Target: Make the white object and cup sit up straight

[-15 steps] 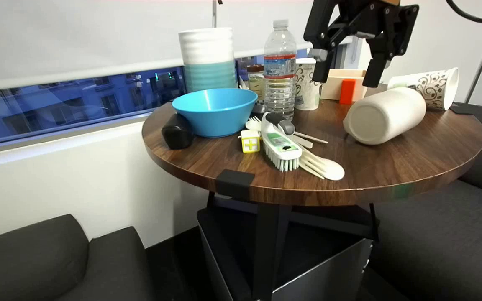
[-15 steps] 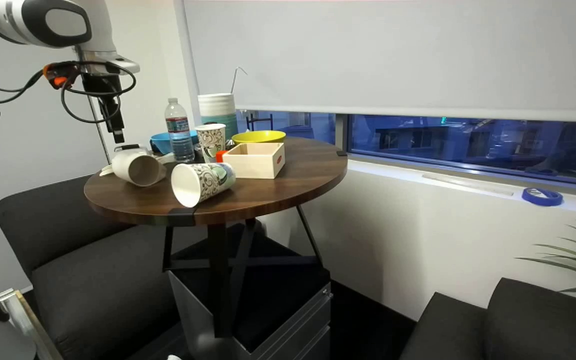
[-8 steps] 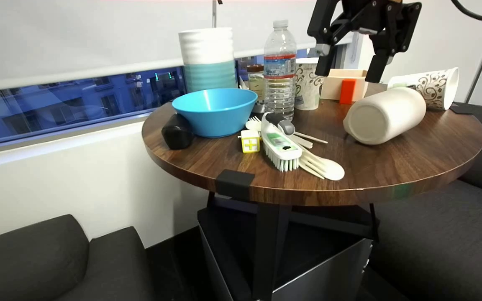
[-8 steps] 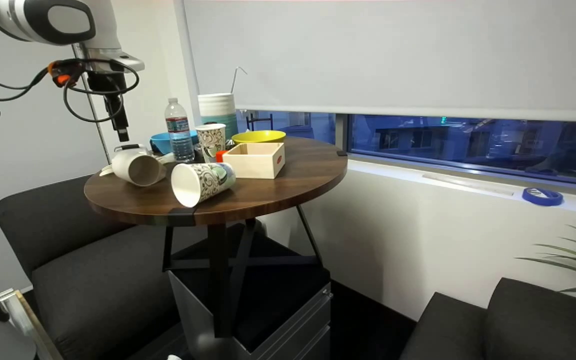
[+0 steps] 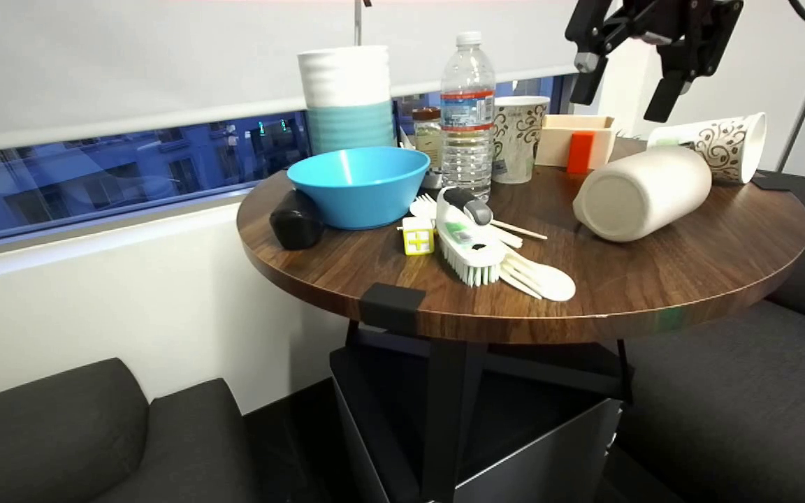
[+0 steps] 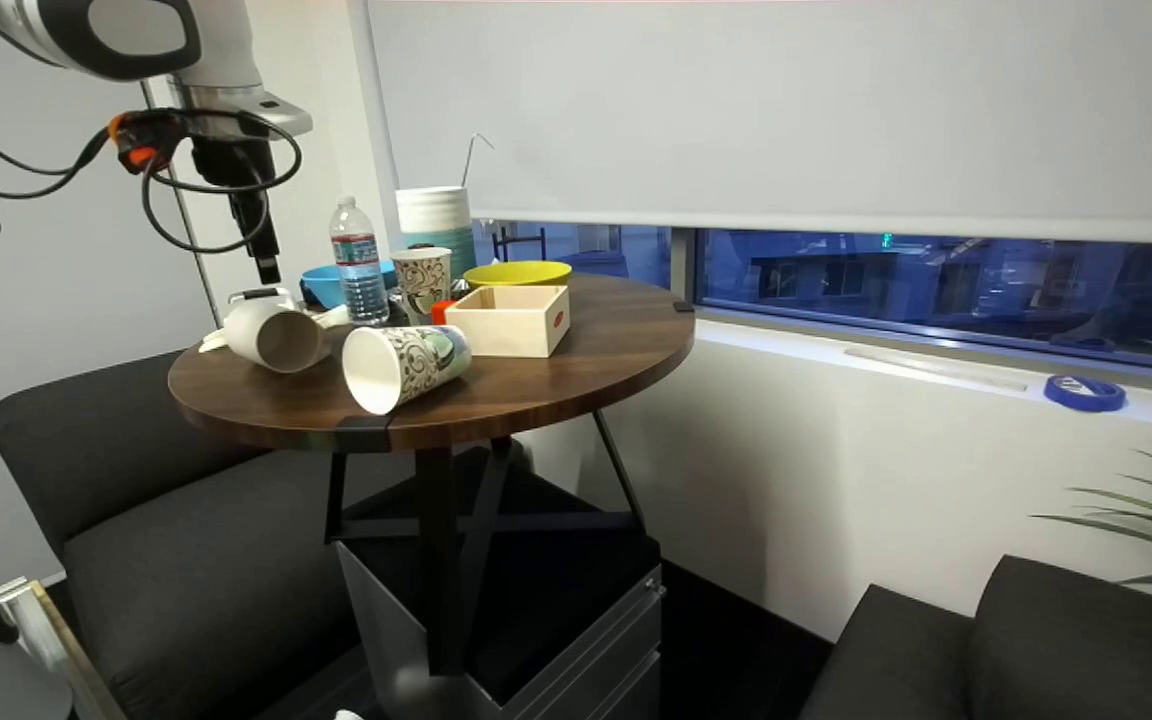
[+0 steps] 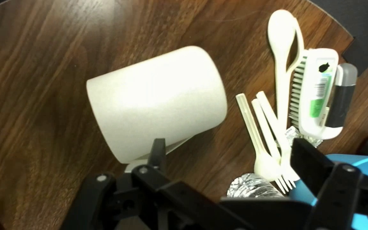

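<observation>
The white object (image 5: 643, 193) is a plain off-white cylinder lying on its side on the round table. In an exterior view its open mouth faces the camera, with its wall (image 6: 244, 335) to the left. In the wrist view it (image 7: 158, 99) lies up and left of the jaws. The cup (image 5: 724, 148), with a patterned wall, lies on its side behind it; it also shows in an exterior view (image 6: 431, 362). I cannot make it out in the wrist view. My gripper (image 5: 622, 108) is open and empty above the table, apart from both; it points down (image 6: 267, 268), and shows in the wrist view (image 7: 228, 145).
An upright patterned cup (image 5: 516, 143), a water bottle (image 5: 467, 119), a blue bowl (image 5: 359, 192) and a wooden box (image 6: 501, 330) stand nearby. A brush (image 5: 471, 244) and pale cutlery (image 5: 549, 279) lie in front. A yellow bowl (image 6: 518, 272) is behind the box.
My gripper has moved to the right in both exterior views, and a little upward in one picture. It stays open. The white object and the cup have not moved.
</observation>
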Controlling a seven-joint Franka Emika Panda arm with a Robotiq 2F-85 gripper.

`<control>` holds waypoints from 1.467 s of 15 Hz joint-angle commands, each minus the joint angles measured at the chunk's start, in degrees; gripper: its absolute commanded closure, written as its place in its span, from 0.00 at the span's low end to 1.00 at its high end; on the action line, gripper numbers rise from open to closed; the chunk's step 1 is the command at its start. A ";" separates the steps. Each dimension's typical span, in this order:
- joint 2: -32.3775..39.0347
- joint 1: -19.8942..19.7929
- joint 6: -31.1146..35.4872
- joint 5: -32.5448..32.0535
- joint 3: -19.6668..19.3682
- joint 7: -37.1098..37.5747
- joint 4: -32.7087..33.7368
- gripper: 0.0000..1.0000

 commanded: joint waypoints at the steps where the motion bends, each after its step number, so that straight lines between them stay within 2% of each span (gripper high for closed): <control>1: -3.10 -0.72 3.26 0.65 -3.45 -8.17 -4.59 0.00; 6: -3.09 -0.68 6.66 1.97 -7.66 -14.91 -6.49 0.00; 10: -2.07 0.46 5.10 6.20 -10.96 -17.69 -7.26 0.00; 22: 1.70 -0.01 -2.00 16.52 -14.11 -22.43 -7.26 0.00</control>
